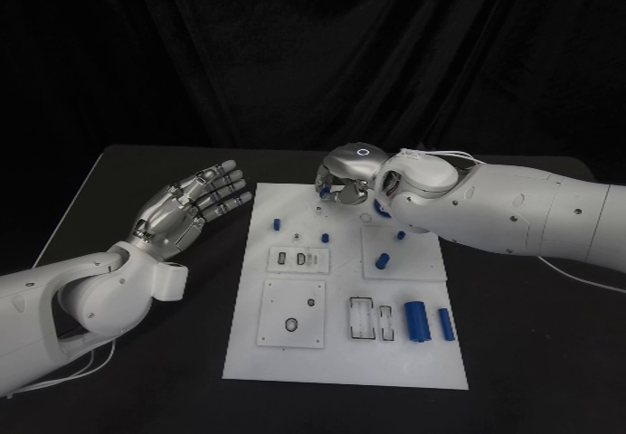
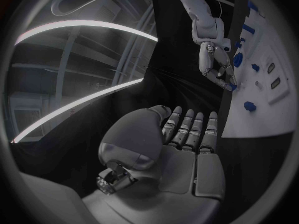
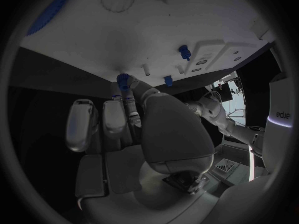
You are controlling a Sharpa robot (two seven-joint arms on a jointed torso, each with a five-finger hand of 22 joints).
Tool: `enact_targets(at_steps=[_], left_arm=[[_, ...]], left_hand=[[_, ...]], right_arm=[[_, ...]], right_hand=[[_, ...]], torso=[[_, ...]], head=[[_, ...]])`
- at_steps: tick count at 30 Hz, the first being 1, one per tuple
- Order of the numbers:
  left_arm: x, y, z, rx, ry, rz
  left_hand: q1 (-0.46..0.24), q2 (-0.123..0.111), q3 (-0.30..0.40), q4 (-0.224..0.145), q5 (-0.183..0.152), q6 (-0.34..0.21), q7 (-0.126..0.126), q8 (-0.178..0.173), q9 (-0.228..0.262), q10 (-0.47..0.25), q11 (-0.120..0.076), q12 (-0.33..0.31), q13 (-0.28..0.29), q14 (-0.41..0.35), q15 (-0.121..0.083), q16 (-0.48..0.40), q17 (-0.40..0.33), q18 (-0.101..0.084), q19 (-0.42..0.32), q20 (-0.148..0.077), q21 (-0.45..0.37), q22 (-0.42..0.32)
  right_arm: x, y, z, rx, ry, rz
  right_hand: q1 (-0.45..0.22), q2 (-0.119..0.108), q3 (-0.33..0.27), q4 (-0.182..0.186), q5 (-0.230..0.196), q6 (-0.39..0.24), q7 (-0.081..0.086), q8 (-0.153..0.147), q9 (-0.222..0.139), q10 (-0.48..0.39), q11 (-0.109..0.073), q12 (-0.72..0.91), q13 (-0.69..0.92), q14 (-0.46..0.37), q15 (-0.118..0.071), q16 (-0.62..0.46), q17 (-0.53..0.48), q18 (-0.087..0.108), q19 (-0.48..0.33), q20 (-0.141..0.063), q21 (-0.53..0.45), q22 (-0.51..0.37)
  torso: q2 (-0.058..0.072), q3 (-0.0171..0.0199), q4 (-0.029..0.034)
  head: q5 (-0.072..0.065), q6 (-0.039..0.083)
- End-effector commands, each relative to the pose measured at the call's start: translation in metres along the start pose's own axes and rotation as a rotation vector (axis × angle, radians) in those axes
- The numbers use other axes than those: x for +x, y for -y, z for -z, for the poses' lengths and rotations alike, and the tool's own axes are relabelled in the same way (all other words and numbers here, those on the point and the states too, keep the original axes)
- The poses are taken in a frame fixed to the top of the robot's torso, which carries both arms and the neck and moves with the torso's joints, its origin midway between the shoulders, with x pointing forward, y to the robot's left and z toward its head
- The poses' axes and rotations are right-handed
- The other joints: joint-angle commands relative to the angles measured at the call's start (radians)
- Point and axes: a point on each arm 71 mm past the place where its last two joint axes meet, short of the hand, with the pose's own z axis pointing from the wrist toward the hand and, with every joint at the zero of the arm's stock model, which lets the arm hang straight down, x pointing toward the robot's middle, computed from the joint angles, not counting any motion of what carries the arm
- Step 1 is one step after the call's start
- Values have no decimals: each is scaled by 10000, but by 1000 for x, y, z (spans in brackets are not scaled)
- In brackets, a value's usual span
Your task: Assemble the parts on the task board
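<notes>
Right robot hand point(image 1: 346, 181): I pinch a small blue peg point(image 3: 123, 79) at the board point(image 1: 342, 366) far edge.
Left robot hand point(image 1: 194, 206): released, idle.
Progress: several pegs stand; two cylinders point(image 1: 428, 322) lie loose.

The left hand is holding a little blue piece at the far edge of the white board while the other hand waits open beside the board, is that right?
Not quite: the hands are swapped. In the head view the right hand pinches the small blue piece at the far edge of the white board, and the left hand waits open beside it, fingers spread, holding nothing. The right wrist view also shows the blue piece at that hand's fingertips.
</notes>
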Motion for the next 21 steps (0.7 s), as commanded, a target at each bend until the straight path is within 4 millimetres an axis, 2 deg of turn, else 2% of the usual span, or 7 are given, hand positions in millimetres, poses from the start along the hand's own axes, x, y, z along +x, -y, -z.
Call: enact_targets(at_steps=[1, 9, 12, 14, 17, 20, 21], left_arm=[[1, 7, 0, 956, -92, 55], [1, 7, 0, 910, -87, 49], [0, 7, 0, 896, -72, 48], [0, 7, 0, 890, -39, 83], [-1, 7, 0, 879, 10, 148], [-1, 7, 0, 881, 26, 187], [-1, 7, 0, 882, 29, 192]], left_hand=[[-119, -20, 68, 16, 36, 54, 6, 72, 15, 34, 76, 84, 17, -12, 20, 23, -5, -99, -24, 22, -8, 0], [-119, -20, 68, 16, 36, 54, 6, 72, 15, 34, 76, 84, 17, -12, 20, 23, -5, -99, -24, 22, -8, 0], [-124, -19, 79, 13, 37, 55, 10, 74, 15, 32, 76, 87, 17, -15, 20, 25, -5, -99, -22, 22, -6, 1], [-124, -19, 79, 13, 37, 55, 10, 74, 15, 32, 76, 87, 17, -15, 20, 25, -5, -99, -22, 22, -6, 1], [-124, -19, 79, 13, 37, 55, 10, 74, 15, 32, 76, 87, 17, -15, 20, 25, -5, -99, -22, 22, -6, 1], [-127, -19, 86, 10, 38, 53, 12, 73, 15, 28, 76, 86, 16, -23, 20, 21, -8, -100, -26, 22, -8, 0], [-127, -19, 86, 10, 38, 53, 12, 73, 15, 28, 76, 86, 16, -23, 20, 21, -8, -100, -26, 22, -8, 0]], right_arm=[[4, 0, 1, 197, -210, 60], [8, 3, -1, 504, -624, 81], [11, 3, 0, 609, -880, 82], [13, 4, 1, 696, -1106, 86], [15, 6, 2, 757, -1295, 89], [14, 7, 3, 731, -1185, 80], [14, 8, 3, 720, -1121, 76]], right_hand=[[140, -42, 30, 67, -52, -108, -14, -94, -16, 62, -95, -99, 25, -80, 45, -95, -74, -49, -80, 15, -104, -66], [54, -187, 39, 233, -143, -722, 75, -554, -163, -454, 108, -459, -2, -262, 210, -285, -359, 6, -286, 140, -306, -330], [-19, -320, 59, 332, -191, -1299, -116, -842, -321, -944, 244, -738, -37, -382, 319, -399, -542, 45, -411, 231, -433, -495], [-217, -609, -219, 460, -454, -2805, -432, -793, -739, -2451, 431, -1449, -50, -660, 209, -654, -938, 161, -738, 205, -770, -947], [-256, -626, -668, 584, -565, -5188, -743, -932, -1402, -3638, 461, -1729, -39, -1017, 235, -897, -1336, 247, -1078, 222, -1142, -1345], [-178, -604, -996, 710, -597, -6613, -994, -1029, -1790, -4208, 474, -1608, -11, -1305, 268, -1047, -1630, 299, -1292, 249, -1380, -1553], [-151, -585, -1004, 711, -591, -6615, -997, -1026, -1799, -4241, 468, -1593, -10, -1318, 268, -1044, -1627, 297, -1295, 252, -1383, -1545]], torso=[[-6, 0, -3], [-6, -8, -5], [-3, -8, 1], [-2, -5, 9], [-2, -3, 13], [-4, -4, 22], [-4, -4, 22]], head=[[7, -7], [3, -13], [-3, -3], [-14, 2], [-18, -14], [-15, -23], [-15, -23]])
